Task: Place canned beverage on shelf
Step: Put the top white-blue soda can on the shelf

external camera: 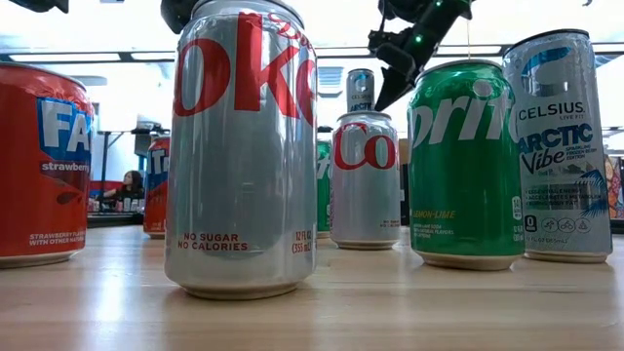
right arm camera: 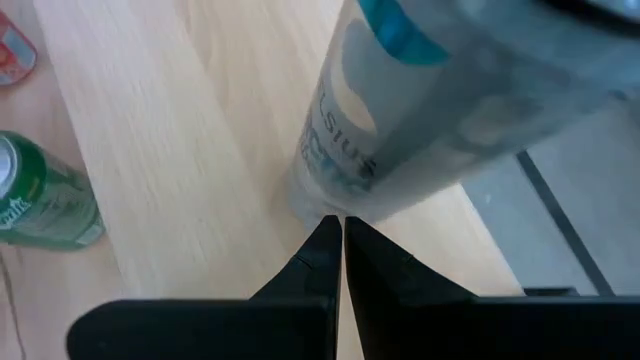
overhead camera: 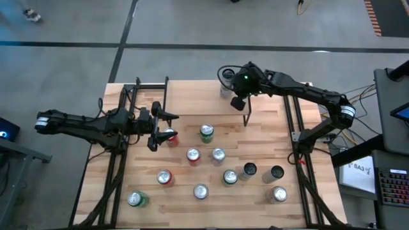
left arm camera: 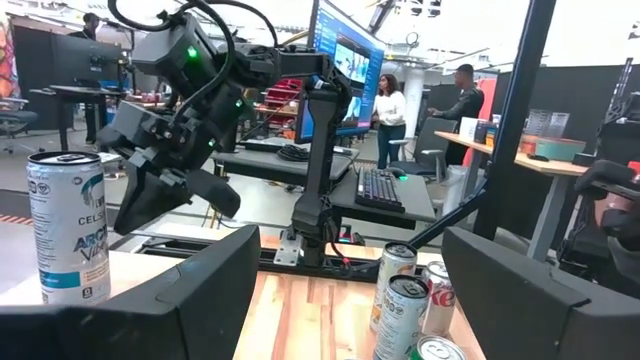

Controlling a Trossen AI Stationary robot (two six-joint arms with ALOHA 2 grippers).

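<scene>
Shelf [overhead camera: 268, 105] edge carries Celsius can [right arm camera: 400, 120]; right claw [right arm camera: 338, 240] clenched beside, left claw [overhead camera: 155, 131] released.

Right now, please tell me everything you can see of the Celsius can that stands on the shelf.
The Celsius can is tall and slim. It looks like metal, silver-white with blue lettering and a blue band near the top. It stands upright on the shelf, close to the far edge and apart from the other cans. The right gripper is shut and points at the can's base from close beside it; whether it touches the can cannot be told. Nothing grips the can.
</scene>
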